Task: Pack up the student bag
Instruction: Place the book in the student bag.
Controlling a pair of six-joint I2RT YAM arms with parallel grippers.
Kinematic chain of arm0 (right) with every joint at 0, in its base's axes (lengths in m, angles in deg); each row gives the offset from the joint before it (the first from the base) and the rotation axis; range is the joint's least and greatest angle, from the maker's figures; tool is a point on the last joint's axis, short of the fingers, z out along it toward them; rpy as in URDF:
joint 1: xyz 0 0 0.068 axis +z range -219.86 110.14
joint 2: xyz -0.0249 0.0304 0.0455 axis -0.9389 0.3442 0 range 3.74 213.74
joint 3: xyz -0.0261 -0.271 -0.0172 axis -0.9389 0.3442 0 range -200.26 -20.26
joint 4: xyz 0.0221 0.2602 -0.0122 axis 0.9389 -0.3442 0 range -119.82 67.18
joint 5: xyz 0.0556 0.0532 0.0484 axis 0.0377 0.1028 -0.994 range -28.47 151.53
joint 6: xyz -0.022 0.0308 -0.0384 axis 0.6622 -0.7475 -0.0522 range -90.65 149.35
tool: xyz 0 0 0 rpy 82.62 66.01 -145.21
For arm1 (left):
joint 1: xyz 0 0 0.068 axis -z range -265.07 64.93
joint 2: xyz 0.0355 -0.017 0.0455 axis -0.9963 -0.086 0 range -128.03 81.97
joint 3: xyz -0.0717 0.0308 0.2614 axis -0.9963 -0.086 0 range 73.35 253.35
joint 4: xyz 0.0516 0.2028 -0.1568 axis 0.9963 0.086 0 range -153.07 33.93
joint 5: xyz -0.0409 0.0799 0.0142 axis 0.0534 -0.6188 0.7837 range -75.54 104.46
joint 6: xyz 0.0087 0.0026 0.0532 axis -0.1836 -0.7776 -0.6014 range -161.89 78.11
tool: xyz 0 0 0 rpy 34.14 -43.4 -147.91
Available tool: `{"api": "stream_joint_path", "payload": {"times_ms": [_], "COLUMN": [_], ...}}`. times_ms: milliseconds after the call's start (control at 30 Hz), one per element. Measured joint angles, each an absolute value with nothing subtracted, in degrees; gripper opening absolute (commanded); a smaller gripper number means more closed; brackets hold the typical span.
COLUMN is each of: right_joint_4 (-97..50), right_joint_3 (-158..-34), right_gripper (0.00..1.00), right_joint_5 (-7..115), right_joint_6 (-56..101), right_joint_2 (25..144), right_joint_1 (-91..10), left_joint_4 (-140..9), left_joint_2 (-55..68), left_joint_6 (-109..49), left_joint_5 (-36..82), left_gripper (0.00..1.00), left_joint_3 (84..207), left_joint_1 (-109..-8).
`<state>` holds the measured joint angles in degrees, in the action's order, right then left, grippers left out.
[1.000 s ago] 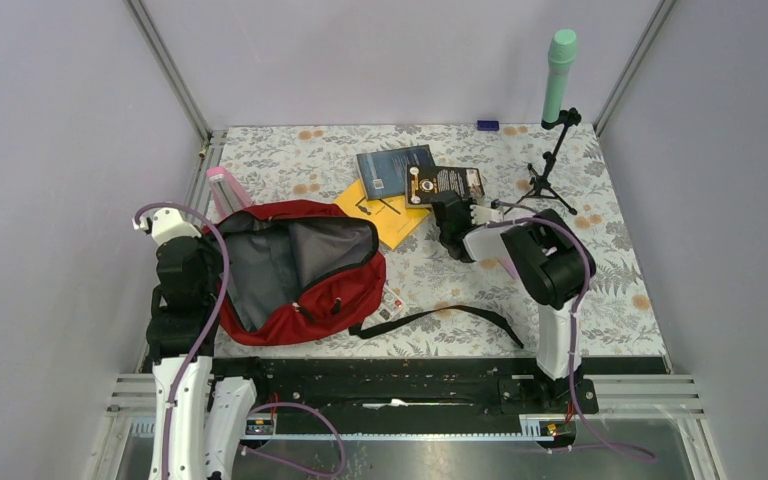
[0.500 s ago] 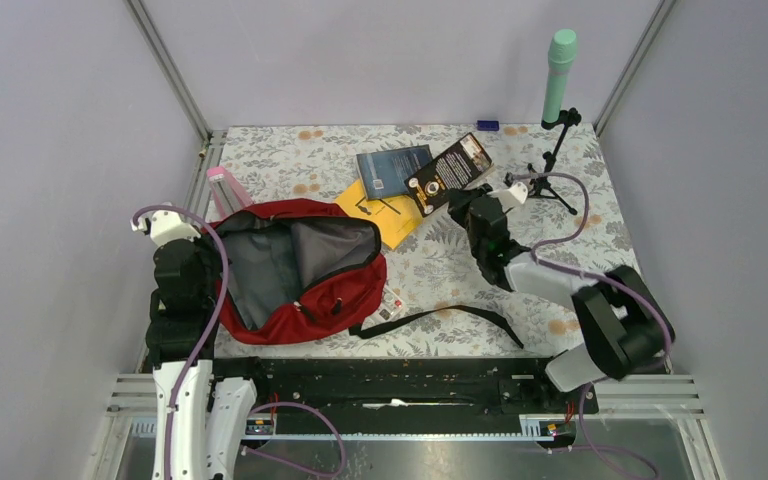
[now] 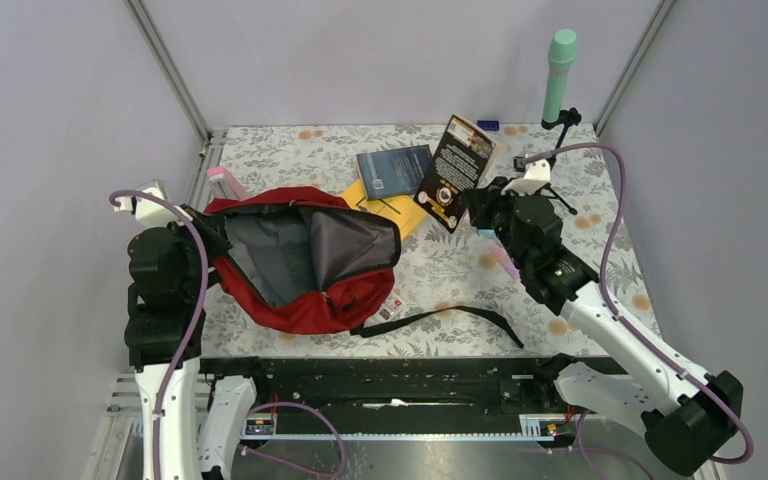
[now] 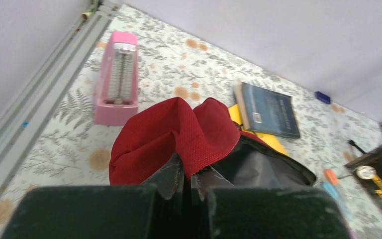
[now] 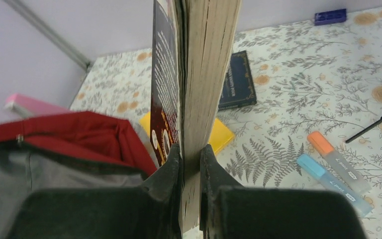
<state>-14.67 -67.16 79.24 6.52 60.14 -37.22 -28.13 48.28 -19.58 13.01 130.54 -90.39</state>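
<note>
The red student bag (image 3: 305, 265) lies open at the left of the table, its grey lining showing. My left gripper (image 3: 203, 228) is shut on the bag's red rim (image 4: 199, 134) and holds that edge lifted. My right gripper (image 3: 472, 205) is shut on a black paperback book (image 3: 457, 157), held off the table and tilted, right of the bag's opening. In the right wrist view the book (image 5: 199, 74) stands edge-on between the jaws, with the bag (image 5: 69, 137) at lower left.
A dark blue book (image 3: 393, 170) and a yellow notebook (image 3: 392, 222) lie behind the bag. A pink case (image 3: 225, 187) stands at the far left. An orange marker (image 5: 335, 152) and a blue marker (image 5: 328, 181) lie to the right. A small tripod (image 3: 552, 165) carries a green cylinder (image 3: 558, 75). A black strap (image 3: 440, 318) trails forward.
My right arm has lifted the black book off the table and swung it up. My left gripper has pulled the bag's rim up, widening the opening.
</note>
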Motion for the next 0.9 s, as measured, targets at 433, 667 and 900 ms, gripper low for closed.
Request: {"api": "stream_joint_path", "payload": {"times_ms": [433, 667, 900], "right_joint_4": [-31.26, -33.86, -41.47], "right_joint_3": [-83.51, -93.91, -106.68], "right_gripper": [0.00, 0.00, 0.00], "right_joint_5": [77.28, 79.49, 83.55], "right_joint_6": [10.67, 11.81, 14.10], "right_joint_2": [63.75, 73.62, 87.02], "right_joint_1": [-16.70, -5.31, 1.47], "left_joint_4": [-25.57, -25.36, -25.31], "left_joint_2": [46.71, 46.22, 46.16], "left_joint_6": [-16.35, -16.13, -15.91], "left_joint_5": [20.14, 20.79, 21.62], "left_gripper": [0.00, 0.00, 0.00], "left_joint_3": [134.61, 135.37, 135.37], "left_joint_1": [-90.39, -90.39, -90.39]}}
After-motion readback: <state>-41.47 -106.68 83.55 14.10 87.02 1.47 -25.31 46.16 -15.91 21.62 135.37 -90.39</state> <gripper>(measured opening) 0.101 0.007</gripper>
